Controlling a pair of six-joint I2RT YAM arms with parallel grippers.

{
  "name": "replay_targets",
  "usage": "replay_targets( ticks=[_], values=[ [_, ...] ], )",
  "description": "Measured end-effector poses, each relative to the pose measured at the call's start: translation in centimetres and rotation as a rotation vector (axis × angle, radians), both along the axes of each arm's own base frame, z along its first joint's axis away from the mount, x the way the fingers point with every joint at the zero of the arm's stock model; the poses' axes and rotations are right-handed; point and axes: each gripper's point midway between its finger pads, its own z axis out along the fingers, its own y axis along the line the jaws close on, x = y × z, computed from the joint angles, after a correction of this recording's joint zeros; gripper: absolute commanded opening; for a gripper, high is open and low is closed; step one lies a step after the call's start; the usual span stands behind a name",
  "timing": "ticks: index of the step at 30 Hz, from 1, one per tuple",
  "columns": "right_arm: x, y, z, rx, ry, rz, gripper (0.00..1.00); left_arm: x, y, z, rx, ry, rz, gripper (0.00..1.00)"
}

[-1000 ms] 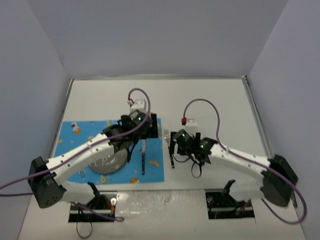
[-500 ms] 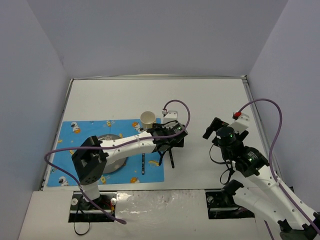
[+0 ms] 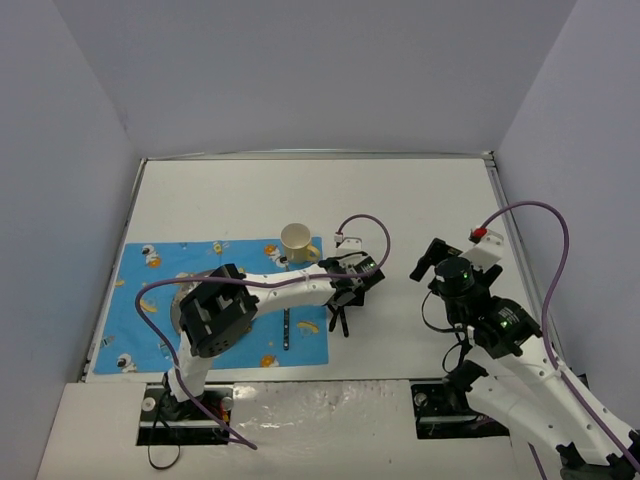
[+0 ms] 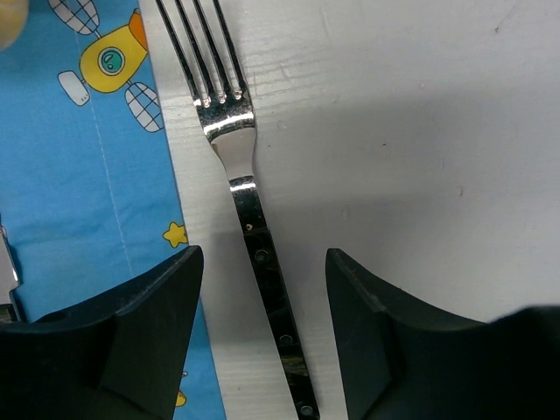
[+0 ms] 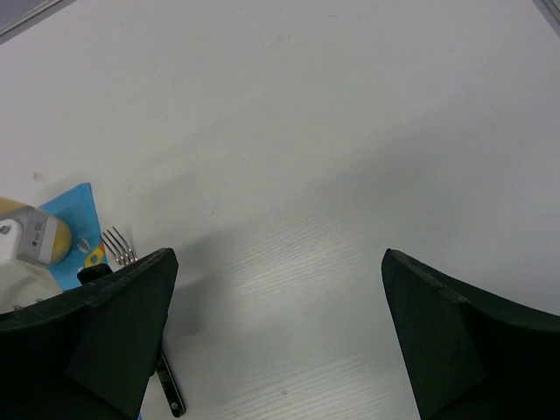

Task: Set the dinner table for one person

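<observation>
The fork (image 4: 236,149) lies on the white dinner table (image 3: 420,200) just right of the blue placemat (image 3: 150,275), tines pointing away. My left gripper (image 4: 262,262) is open and low over it. Its fingers (image 4: 157,306) straddle the black handle with a gap on each side. From above, the left gripper (image 3: 345,298) sits at the mat's right edge with the fork's handle (image 3: 341,322) poking out below it. My right gripper (image 3: 428,262) is open and empty, drawn back to the right above bare table (image 5: 289,175).
A tan cup (image 3: 297,242) stands at the placemat's far right corner. A knife (image 3: 286,330) lies on the mat, and a grey plate (image 3: 181,300) is mostly hidden under the left arm. Grey walls enclose the table.
The right gripper let go of the fork and drew back to the right. The left arm swung from over the placemat to the fork, and its jaws have narrowed around the handle.
</observation>
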Motion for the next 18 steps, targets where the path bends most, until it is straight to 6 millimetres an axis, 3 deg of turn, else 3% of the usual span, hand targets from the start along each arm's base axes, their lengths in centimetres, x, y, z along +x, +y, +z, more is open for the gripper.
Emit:
replay_targets(
  ticks=[4, 14, 18],
  values=[
    [-0.1, -0.1, 0.2, 0.004, -0.010, -0.003, 1.00, -0.3, -0.1, -0.8, 0.000, 0.028, 0.001, 0.43],
    [-0.1, -0.2, 0.4, 0.007, -0.018, -0.006, 1.00, 0.1, -0.1, -1.5, -0.023, 0.055, 0.028, 0.01],
    [-0.2, -0.3, 0.5, 0.011, -0.025, -0.008, 1.00, 0.1, -0.1, -1.5, -0.021, 0.053, 0.024, 0.00]
  ],
)
